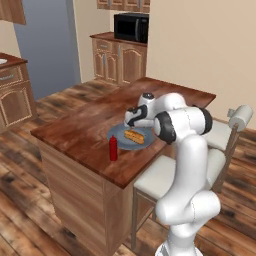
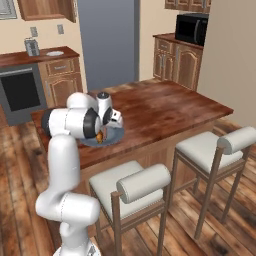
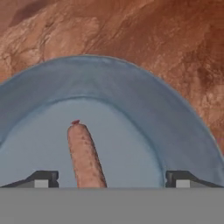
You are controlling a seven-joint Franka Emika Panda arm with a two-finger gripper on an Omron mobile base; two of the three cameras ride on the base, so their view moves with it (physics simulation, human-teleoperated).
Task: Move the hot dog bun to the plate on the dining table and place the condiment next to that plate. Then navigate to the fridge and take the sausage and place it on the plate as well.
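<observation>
The blue-grey plate (image 1: 115, 134) rests near the front edge of the dining table (image 1: 80, 131). On it lies the tan-orange hot dog bun (image 1: 134, 136). The red condiment (image 1: 113, 148) bottle stands upright just in front of the plate. My gripper (image 1: 133, 121) hangs low over the plate's far side. In the hand view my gripper (image 3: 111, 179) is open, fingertips wide apart. The reddish-brown sausage (image 3: 85, 156) lies on the plate (image 3: 131, 87) between them, closer to the left finger (image 3: 42, 179), and touches neither.
Two white-cushioned stools (image 2: 135, 182) (image 2: 215, 145) stand along the table's near side. The grey fridge (image 2: 107, 40) is at the back, between a counter with an oven (image 2: 20, 92) and cabinets carrying a black microwave (image 1: 131, 27).
</observation>
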